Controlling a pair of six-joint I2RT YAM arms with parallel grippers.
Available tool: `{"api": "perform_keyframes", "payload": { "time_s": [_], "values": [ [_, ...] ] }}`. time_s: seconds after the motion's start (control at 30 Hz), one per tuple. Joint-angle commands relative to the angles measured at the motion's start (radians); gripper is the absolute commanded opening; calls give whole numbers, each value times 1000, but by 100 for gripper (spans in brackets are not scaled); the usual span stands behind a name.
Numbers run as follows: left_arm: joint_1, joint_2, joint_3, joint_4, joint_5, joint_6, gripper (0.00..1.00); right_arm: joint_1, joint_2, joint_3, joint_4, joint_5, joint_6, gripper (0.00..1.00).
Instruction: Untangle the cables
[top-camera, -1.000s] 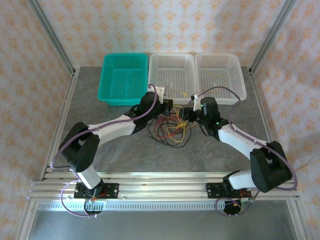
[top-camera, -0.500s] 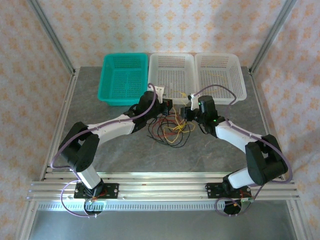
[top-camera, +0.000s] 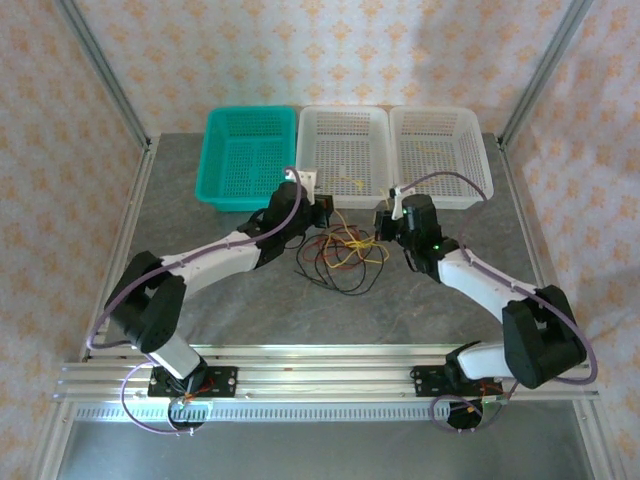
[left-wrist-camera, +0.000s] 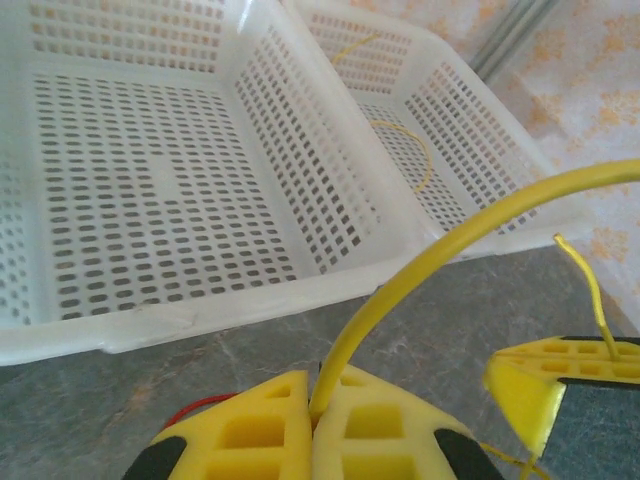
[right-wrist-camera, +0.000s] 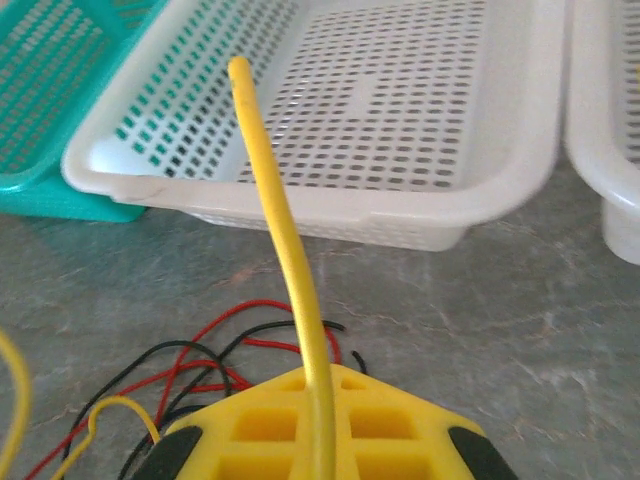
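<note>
The cables lie as a tangle of yellow, red and black strands on the grey table, between my two grippers. My left gripper is shut on a yellow cable, which arcs up and to the right from its jaws. My right gripper is shut on a yellow cable that rises straight up from between its fingers. Red and black strands lie on the table just left of the right gripper. In the left wrist view one of the right gripper's yellow fingers is close by.
Three baskets stand along the back: a teal basket, a white middle basket and a white right basket with thin yellow wires in it. Their near rims are just behind both grippers. Frame posts rise at the table's back corners.
My right gripper has shut on the yellow cable. The left gripper has moved a little to the left with its cable, and the tangle has shifted slightly.
</note>
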Motion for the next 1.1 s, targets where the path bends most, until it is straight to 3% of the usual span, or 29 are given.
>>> {"api": "perform_keyframes", "payload": {
  "time_s": [0.0, 0.27, 0.6, 0.93, 1.07],
  "values": [
    [5, -71, -51, -29, -117, 28, 0, 3, -33, -27, -63, 129, 73, 0],
    [6, -145, -154, -53, -255, -23, 0, 3, -62, -68, -105, 126, 233, 0],
    [28, -244, -176, -153, -489, -64, 0, 3, -82, -92, -193, 250, 151, 0],
    [73, -383, -197, -189, -586, -60, 0, 3, -38, -65, -247, 251, 108, 0],
    [92, -411, -210, -134, -468, -4, 0, 3, -53, -74, -203, 140, 76, 0]
  ]
}}
